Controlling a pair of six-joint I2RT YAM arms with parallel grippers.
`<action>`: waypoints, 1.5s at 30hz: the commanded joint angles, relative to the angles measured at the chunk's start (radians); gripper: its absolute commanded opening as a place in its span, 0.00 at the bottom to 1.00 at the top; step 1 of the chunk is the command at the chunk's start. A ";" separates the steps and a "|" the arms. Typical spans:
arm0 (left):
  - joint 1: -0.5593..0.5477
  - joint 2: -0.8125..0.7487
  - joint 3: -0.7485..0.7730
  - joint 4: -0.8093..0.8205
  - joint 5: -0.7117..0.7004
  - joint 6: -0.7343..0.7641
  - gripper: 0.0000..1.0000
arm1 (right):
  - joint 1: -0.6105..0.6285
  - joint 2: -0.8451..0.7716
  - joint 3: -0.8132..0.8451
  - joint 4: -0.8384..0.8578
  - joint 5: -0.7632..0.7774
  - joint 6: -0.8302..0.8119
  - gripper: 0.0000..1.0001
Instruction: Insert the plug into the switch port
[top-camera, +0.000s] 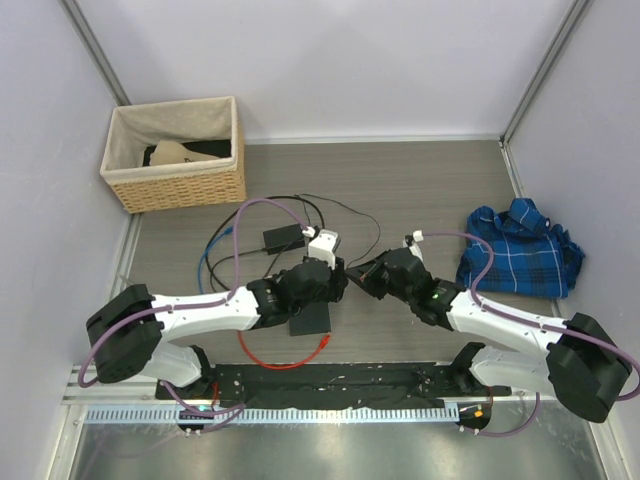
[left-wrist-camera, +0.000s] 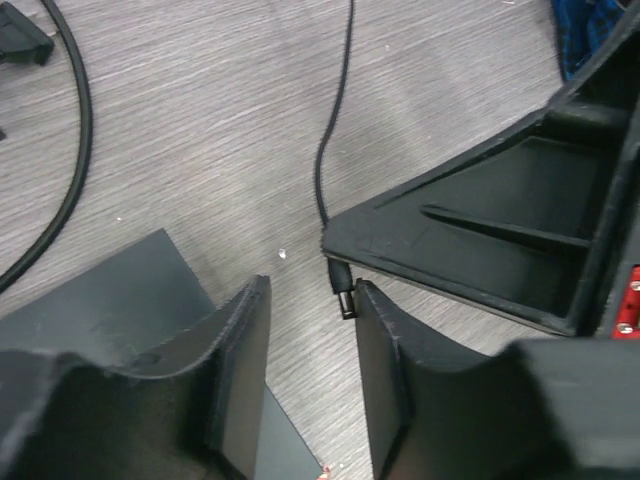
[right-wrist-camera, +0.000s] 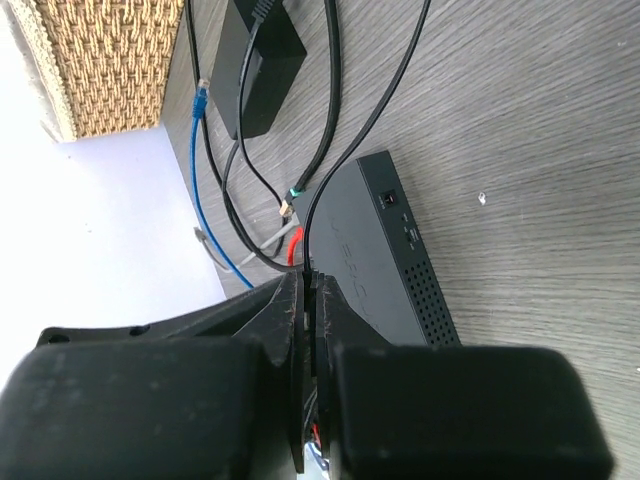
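Grey wood-grain table (top-camera: 420, 190) carries the switch (right-wrist-camera: 372, 250), lying flat below both arms. The left gripper (left-wrist-camera: 312, 300) stands half open and holds nothing, its tips just beside the plug (left-wrist-camera: 343, 292). The right gripper (right-wrist-camera: 310, 285) is pinched tight on the plug. Before pushing, the barrel probably needs squaring to the small port (right-wrist-camera: 388, 198).
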 joint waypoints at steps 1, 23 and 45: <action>-0.005 0.004 0.024 0.074 -0.053 0.000 0.39 | 0.021 -0.032 -0.008 0.023 0.036 0.026 0.01; 0.038 -0.226 -0.121 -0.014 0.254 0.247 0.00 | 0.007 -0.176 0.190 -0.259 -0.017 -0.876 0.68; 0.067 -0.357 0.030 -0.255 0.595 0.577 0.00 | 0.006 -0.013 0.475 -0.497 -0.685 -1.643 0.56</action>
